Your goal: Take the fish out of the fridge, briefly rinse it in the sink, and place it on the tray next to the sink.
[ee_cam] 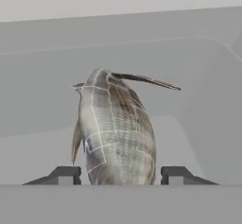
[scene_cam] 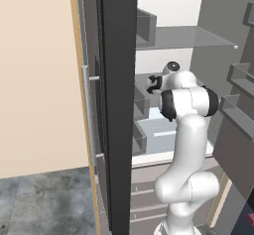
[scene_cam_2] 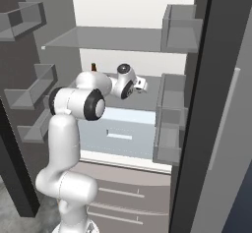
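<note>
**Fish between the fingers in the fridge**

Between the two dark fingertips (ee_cam: 66,175) of the gripper (ee_cam: 118,176) stood the fish (ee_cam: 116,133), grey and scaled, with a visible gap on each side, so the fingers were partly open and had no hold on it. Its body stretched away from the hand over a pale grey shelf (ee_cam: 42,119), fins sticking out. From the base, the white arm (scene_cam: 191,130) reached into the open fridge (scene_cam_2: 123,40), past door bins (scene_cam_2: 172,119) and under a glass shelf (scene_cam: 198,38). A brown bottle (scene_cam_2: 93,67) stood at the back.
</note>
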